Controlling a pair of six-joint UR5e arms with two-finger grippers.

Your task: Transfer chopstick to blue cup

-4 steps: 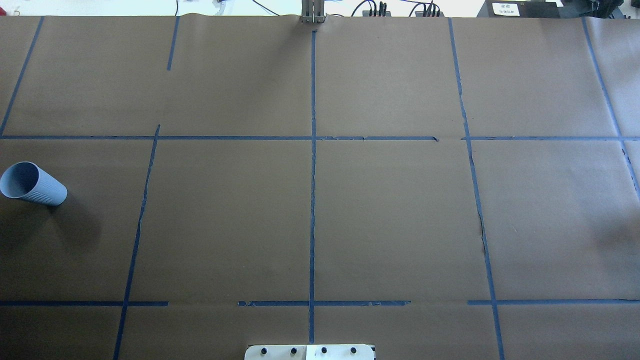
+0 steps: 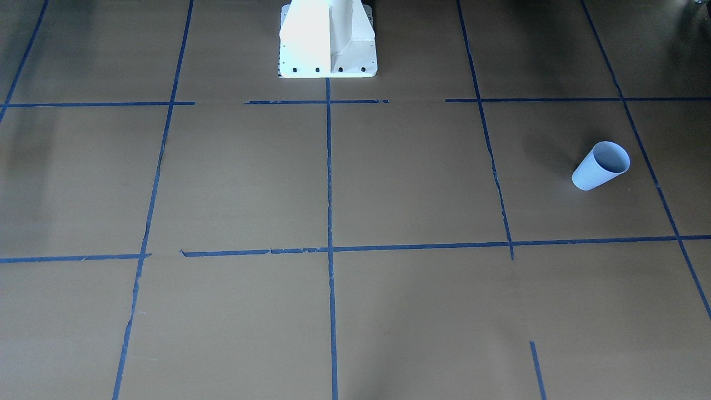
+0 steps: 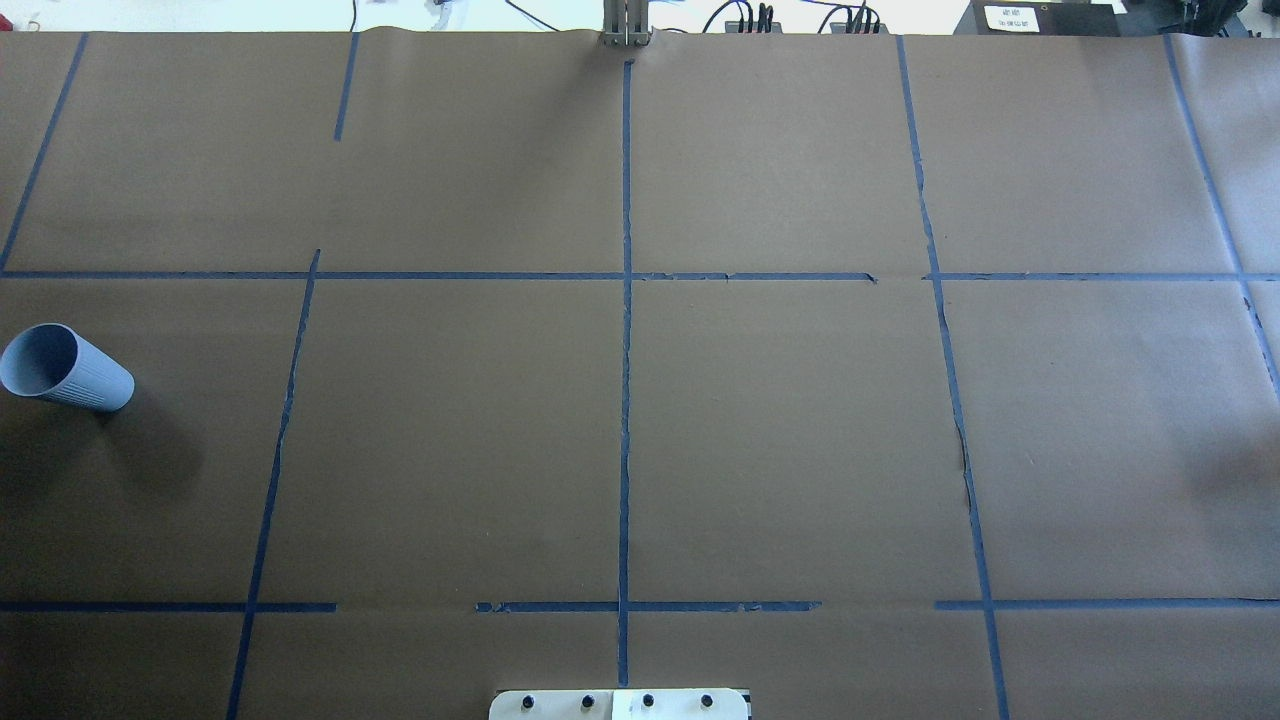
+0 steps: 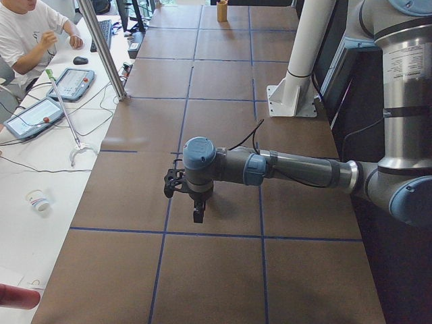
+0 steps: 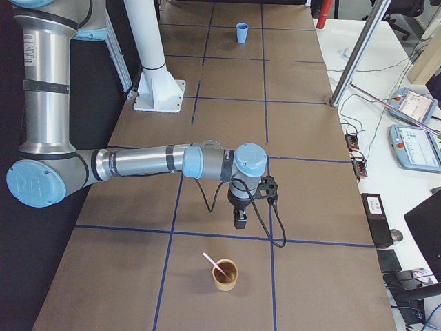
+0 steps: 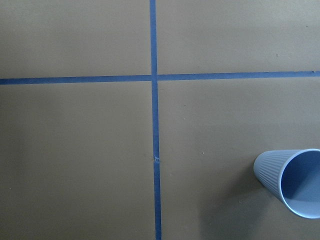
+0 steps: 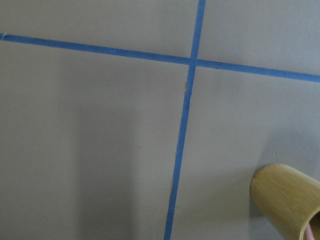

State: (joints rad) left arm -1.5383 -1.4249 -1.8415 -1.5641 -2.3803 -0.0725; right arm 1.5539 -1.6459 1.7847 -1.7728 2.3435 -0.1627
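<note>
Task unstarted, I judge: chopstick [image 5: 212,263] in bamboo cup [image 5: 224,276], leaning 10 o'clock; blue cup [image 3: 65,367] empty, 9 o'clock edge of table [image 3: 800,450]. Left gripper [image 4: 197,216], right gripper [image 5: 240,221]: whether fingers clenched or released, I cannot tell.

So the table [image 3: 800,450] is covered edge to edge in brown paper, with blue tape [image 3: 625,400] laid out as a rough grid that's torn and gappy in spots. Directly on it there's a blue cup [image 3: 65,367], upright with its mouth up. It sits near the left gripper [image 4: 196,217] and well apart from the right gripper [image 5: 239,221], inside one tape square and touching no line. A wooden cup [image 5: 224,274] stands upright just beside the right gripper, near a tape line but clear of it. The white pedestal [image 2: 328,69] sits on the centre line, back from both grippers and roughly between them, with dark bolts along its plate.
</note>
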